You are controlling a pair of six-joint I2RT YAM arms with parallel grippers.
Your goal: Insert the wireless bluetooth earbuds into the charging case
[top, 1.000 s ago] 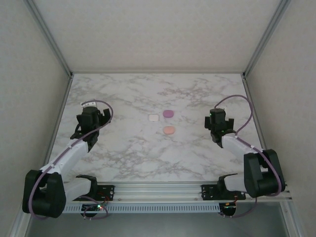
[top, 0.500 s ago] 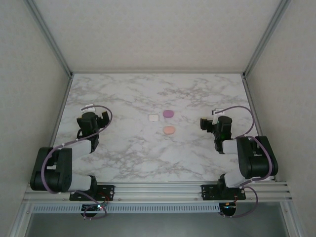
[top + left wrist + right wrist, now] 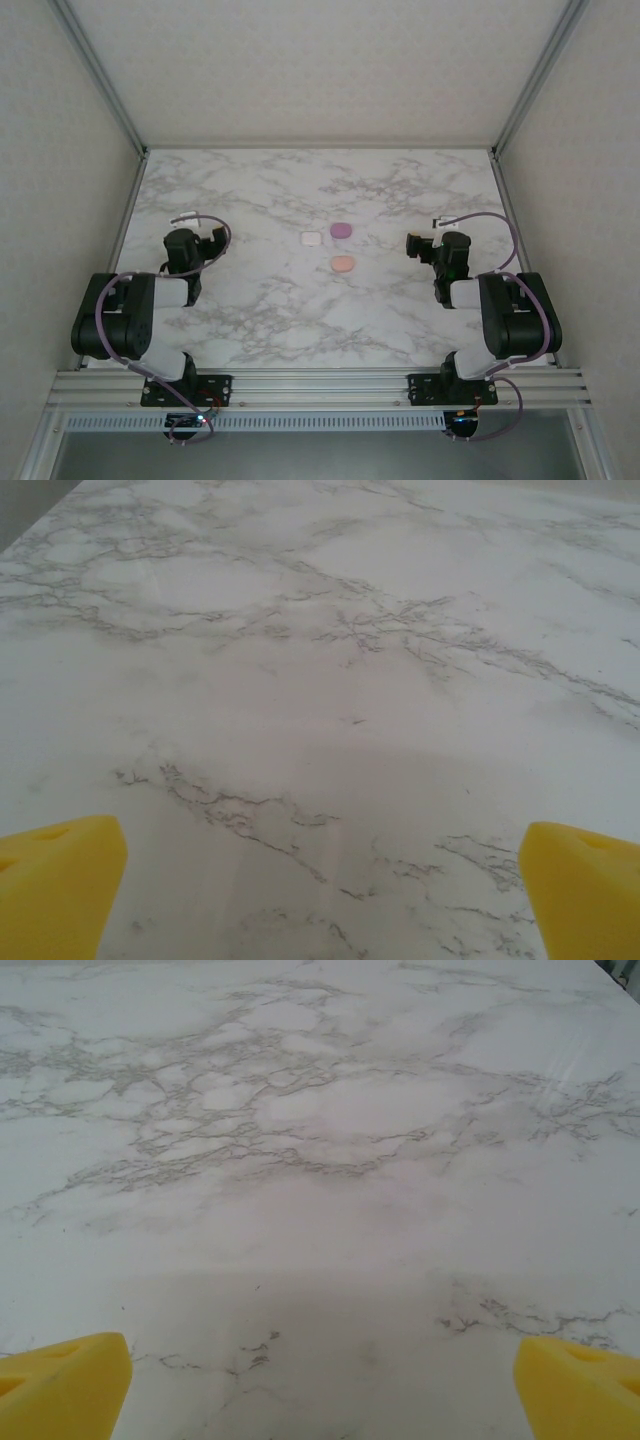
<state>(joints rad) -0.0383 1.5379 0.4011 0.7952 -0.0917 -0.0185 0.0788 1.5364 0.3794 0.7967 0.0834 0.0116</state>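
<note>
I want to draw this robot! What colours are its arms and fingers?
The left arm and right arm have white tubes and chunky black joints. A purple cable loops along each. The left fingertips and right fingertips are bright yellow, blunt wedges.

Both arms have folded back. The left arm [image 3: 125, 320] had its elbow low at 7 o'clock; that elbow now sits at 8 o'clock, close behind the left gripper [image 3: 207, 240], which still points toward 12 o'clock. The right arm [image 3: 510, 320] drew its elbow from 5 up to 4 o'clock, and the right gripper [image 3: 416, 246] swung toward 9 o'clock.
</note>
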